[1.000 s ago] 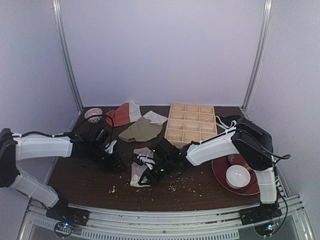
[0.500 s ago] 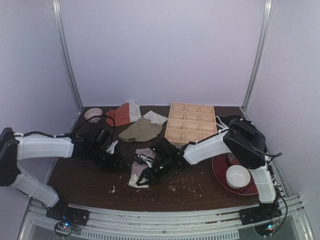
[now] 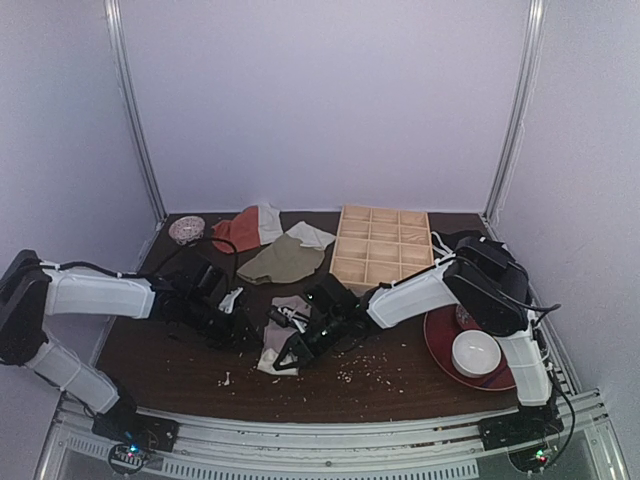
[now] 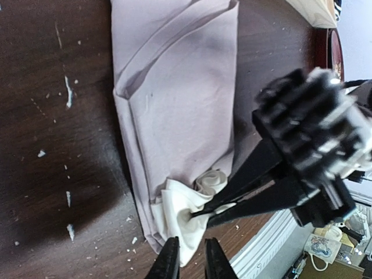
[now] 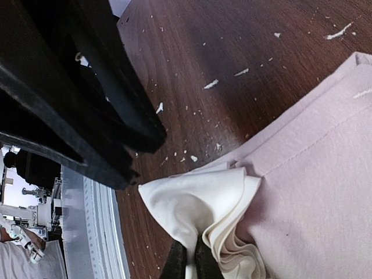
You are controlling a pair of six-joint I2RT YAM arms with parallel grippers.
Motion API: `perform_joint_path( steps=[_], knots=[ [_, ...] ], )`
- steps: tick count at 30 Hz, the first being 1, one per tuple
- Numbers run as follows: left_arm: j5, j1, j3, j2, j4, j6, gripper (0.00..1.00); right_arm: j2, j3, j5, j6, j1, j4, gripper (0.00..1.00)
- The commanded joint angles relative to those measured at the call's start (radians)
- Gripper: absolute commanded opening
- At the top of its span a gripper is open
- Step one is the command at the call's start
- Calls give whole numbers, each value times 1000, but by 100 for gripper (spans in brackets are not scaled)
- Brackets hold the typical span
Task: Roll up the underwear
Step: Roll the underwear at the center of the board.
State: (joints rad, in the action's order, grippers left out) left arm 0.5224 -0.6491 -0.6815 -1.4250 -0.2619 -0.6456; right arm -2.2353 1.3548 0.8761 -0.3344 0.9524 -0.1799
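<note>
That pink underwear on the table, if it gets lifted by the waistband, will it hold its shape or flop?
Likely floppy: the underwear lies in soft, creased folds. Probably light: the waistband bunches into pleats where the right gripper pinches it. The small curl beside the pinch may well unroll if released.

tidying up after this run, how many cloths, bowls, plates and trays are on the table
cloths: 3 (underwear, olive-green cloth, orange-red and white cloth)
bowls: 2 (patterned bowl, white bowl)
plates: 1 (red plate)
trays: 1 (wooden tray)
total: 7
</note>
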Motion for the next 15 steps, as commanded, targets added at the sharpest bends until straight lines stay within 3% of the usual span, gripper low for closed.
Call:
perform_joint_path(
  steps=[1,15],
  knots=[
    [33,-18,8,-49,85,19,17,-18,-2,-35,36,-8,101,0],
    [50,-37,-13,-136,175,22,17,-22,18,-46,73,-9,159,0]
  ],
)
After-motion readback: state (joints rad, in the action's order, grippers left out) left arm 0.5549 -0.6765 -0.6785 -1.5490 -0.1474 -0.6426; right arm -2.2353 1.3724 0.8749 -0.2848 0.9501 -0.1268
